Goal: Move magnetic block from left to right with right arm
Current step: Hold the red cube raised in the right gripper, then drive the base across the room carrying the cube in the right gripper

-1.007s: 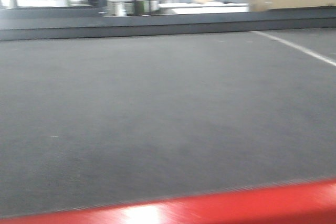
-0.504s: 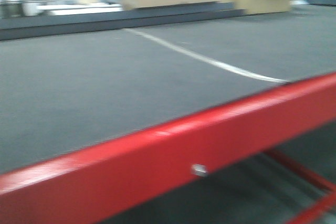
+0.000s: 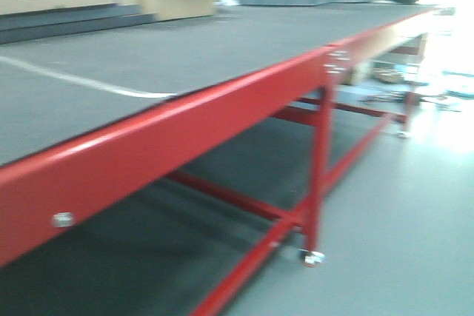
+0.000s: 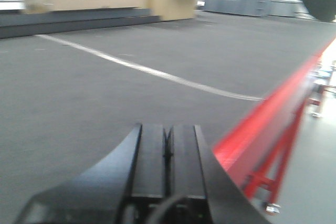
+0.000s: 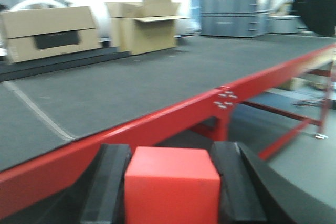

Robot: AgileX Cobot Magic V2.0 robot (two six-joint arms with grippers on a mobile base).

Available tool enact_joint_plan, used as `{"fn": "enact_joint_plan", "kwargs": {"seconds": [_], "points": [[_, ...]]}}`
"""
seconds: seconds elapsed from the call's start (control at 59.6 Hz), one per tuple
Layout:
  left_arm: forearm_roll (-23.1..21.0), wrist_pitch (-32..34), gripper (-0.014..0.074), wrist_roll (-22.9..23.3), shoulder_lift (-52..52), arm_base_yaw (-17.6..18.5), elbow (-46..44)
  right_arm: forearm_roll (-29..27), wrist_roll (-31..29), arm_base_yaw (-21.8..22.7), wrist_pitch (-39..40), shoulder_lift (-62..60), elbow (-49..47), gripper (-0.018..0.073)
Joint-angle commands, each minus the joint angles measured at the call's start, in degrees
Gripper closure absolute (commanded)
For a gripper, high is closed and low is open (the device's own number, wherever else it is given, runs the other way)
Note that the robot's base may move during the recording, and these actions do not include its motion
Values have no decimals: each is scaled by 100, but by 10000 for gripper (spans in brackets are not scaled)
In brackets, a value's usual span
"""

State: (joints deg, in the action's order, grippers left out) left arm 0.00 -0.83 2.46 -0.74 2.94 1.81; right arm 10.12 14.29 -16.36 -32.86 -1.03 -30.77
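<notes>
Bright red and matte, the magnetic block (image 5: 171, 184) fills the bottom of the right wrist view. It is clamped between the two black fingers (image 5: 108, 182) of the right gripper (image 5: 170, 150), which press against its left and right faces. Block and gripper are on the near side of the bench's red rail (image 5: 173, 114), apparently off the mat (image 5: 131, 77). Whether floor or bench lies under them cannot be told.

The left gripper (image 4: 168, 129) has its black fingers drawn together with only a thin seam between them and nothing in its grasp. It hangs low over the grey mat, close to the bench's red edge.

Further out, a white line (image 4: 157, 73) runs across the mat and ends at that edge. In the front view, a red leg (image 3: 320, 168) drops from the rail to a caster (image 3: 312, 258) on the pale floor (image 3: 400, 242). Past the far edge of the bench stand blurred cardboard boxes (image 5: 147, 24) and stacked grey crates (image 5: 236, 9).
</notes>
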Motion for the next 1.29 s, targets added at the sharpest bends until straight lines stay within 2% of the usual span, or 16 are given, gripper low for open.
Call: {"fn": "enact_joint_plan", "kwargs": {"seconds": [0.0,1.276], "points": [[0,517,713,25,-76,4,59,61,-56,38,533,-23,-152,410],[0,517,713,25,-88,4,59,61,-56,38,533,-17,-152,410]]}}
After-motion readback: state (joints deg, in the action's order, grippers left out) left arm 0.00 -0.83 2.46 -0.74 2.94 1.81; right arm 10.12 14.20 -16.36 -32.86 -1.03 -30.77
